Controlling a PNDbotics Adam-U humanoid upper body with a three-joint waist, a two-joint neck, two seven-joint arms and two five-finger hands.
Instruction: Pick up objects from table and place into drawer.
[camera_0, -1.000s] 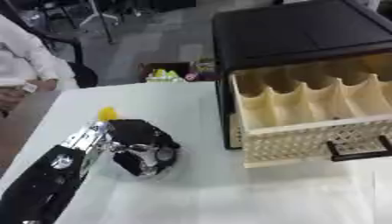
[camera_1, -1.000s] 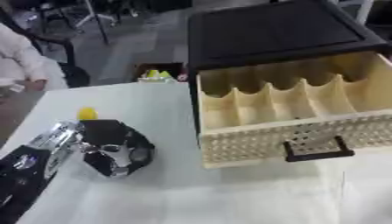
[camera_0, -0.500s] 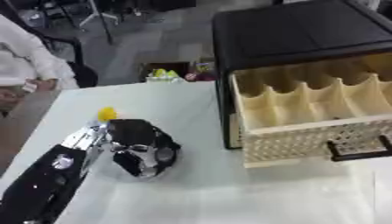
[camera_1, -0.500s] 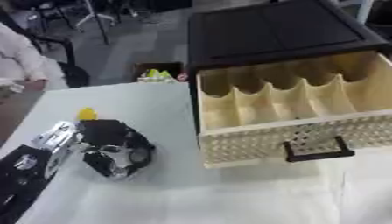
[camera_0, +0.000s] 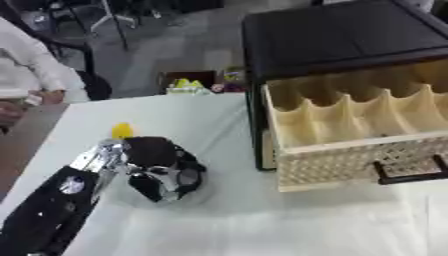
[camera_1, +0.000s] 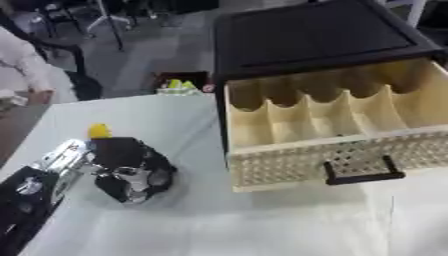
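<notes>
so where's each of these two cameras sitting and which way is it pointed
Left eye view: in the robot's head, looking down at the white table and the open drawer; the left arm and left hand come in from lower left.
Right eye view: beside it in the head, aimed the same way; the left hand shows at lower left.
Shared: the small yellow object just beyond the hand, the black cabinet; no right hand.

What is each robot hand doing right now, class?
Left hand: on the white table, fingers curled; a grasp cannot be told, small yellow object beside it.
Right hand: not in view.
</notes>
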